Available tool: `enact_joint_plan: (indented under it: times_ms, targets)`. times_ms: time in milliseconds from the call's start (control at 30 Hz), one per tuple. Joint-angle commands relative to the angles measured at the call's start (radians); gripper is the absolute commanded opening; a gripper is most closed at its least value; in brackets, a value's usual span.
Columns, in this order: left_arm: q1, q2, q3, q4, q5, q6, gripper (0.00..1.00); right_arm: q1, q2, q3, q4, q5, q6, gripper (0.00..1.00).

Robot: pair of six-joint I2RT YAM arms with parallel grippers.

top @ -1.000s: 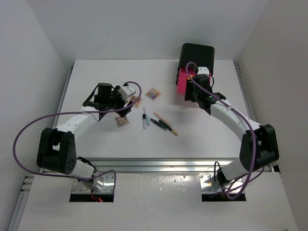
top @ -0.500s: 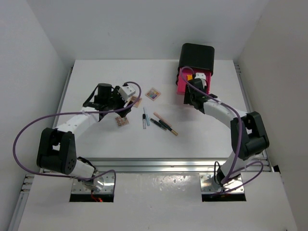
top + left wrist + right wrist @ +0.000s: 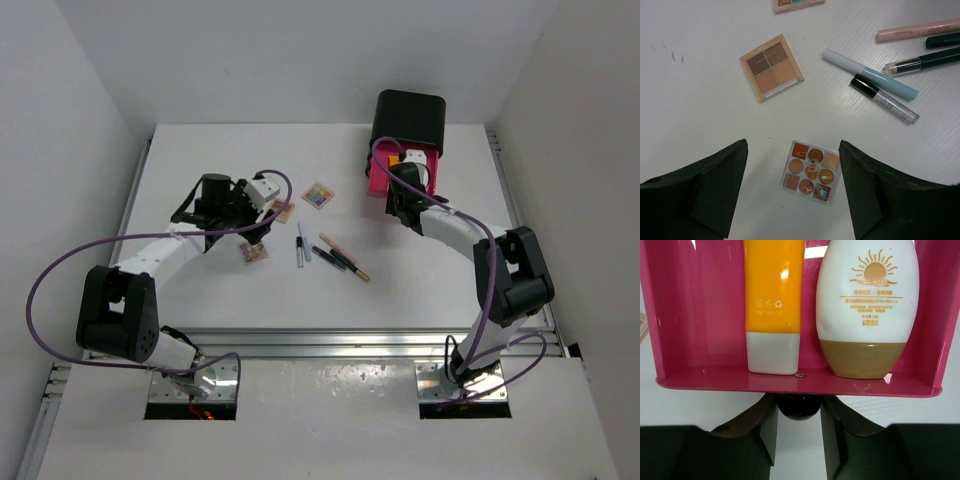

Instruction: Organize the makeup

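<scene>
My left gripper (image 3: pixel 792 148) is open and hangs over a clear palette of orange-brown pans (image 3: pixel 810 172), which lies between its fingers without touching them. A beige four-pan palette (image 3: pixel 772 67) lies beyond it, and a third palette (image 3: pixel 318 195) lies farther right. Thin sticks lie to the right: silver-blue (image 3: pixel 870 74), clear-black (image 3: pixel 884 99), peach (image 3: pixel 917 29) and black (image 3: pixel 922 60). My right gripper (image 3: pixel 799 412) is shut on the black knob (image 3: pixel 799 404) of the open pink drawer (image 3: pixel 800 381). An orange white-capped tube (image 3: pixel 773 305) lies in that drawer.
A white bottle with a gold cap (image 3: pixel 867 305) lies in the drawer beside the tube. The drawer sticks out of a black box (image 3: pixel 410 118) at the back right. The palettes and sticks lie spread around the table's middle (image 3: pixel 303 245).
My right wrist has shifted in front of the pink drawer and its jaws have narrowed onto the knob. The left arm has not moved.
</scene>
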Motion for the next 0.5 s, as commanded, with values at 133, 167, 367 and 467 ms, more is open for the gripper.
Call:
enact_joint_plan:
  times_ms: [133, 167, 367, 467]
  targets:
    - [0.021, -0.023, -0.001, 0.025, 0.004, -0.007, 0.79, -0.006, -0.019, 0.062, 0.101, 0.048, -0.044, 0.03]
    - [0.021, -0.023, -0.001, 0.025, 0.004, -0.007, 0.79, -0.008, -0.027, 0.065, 0.104, 0.053, -0.049, 0.0]
    - [0.021, -0.023, -0.001, 0.025, 0.004, 0.003, 0.79, -0.018, -0.01, 0.148, 0.132, 0.03, -0.138, 0.0]
    - [0.021, -0.023, -0.001, 0.025, 0.004, 0.003, 0.79, -0.043, 0.023, 0.199, 0.13, -0.016, -0.141, 0.0]
